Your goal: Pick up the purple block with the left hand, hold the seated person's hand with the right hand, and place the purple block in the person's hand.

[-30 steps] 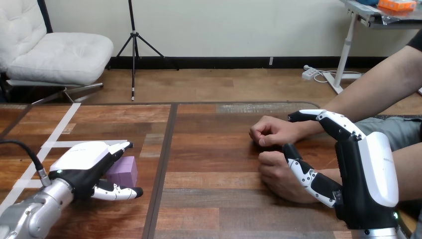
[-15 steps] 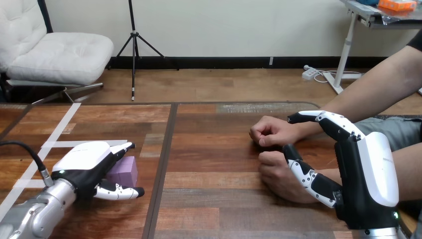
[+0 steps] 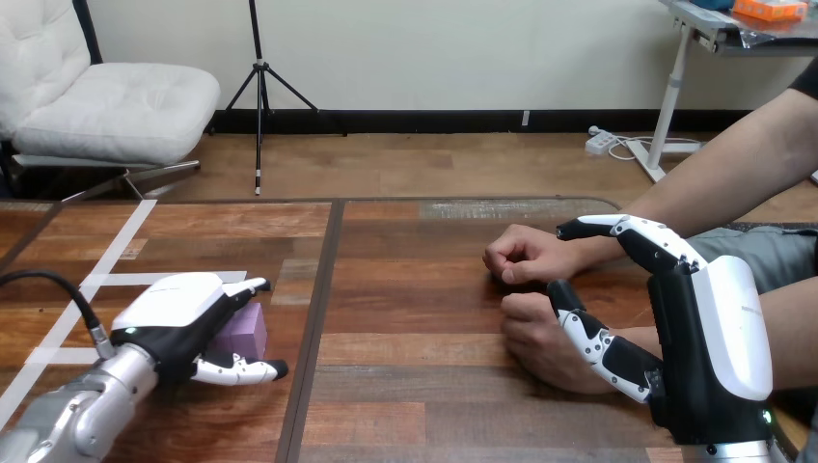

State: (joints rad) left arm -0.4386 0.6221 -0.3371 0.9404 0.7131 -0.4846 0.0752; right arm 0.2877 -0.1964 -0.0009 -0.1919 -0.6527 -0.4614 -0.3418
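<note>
1. My left hand (image 3: 172,311) lies low over the purple block (image 3: 243,331), which rests on the tabletop (image 3: 415,376) towards its left side.
2. My fingers (image 3: 249,286) reach past the block's far edge and my thumb (image 3: 236,368) runs along its near side. The block sits between them so that closing would pinch it. They look straight and released, not yet clamped.
3. My right hand (image 3: 714,338) stands on edge at the right, its palm turned towards the middle of the table. Its fingers are spread and grasping nothing.
4. Its thumb lies across the person's nearer hand (image 3: 535,338), and an upper finger hangs over the wrist of the person's farther hand (image 3: 526,256). I cannot tell whether either touches.
5. Both of the person's hands are curled into fists, so I judge there is no open palm yet to receive the block.
</note>
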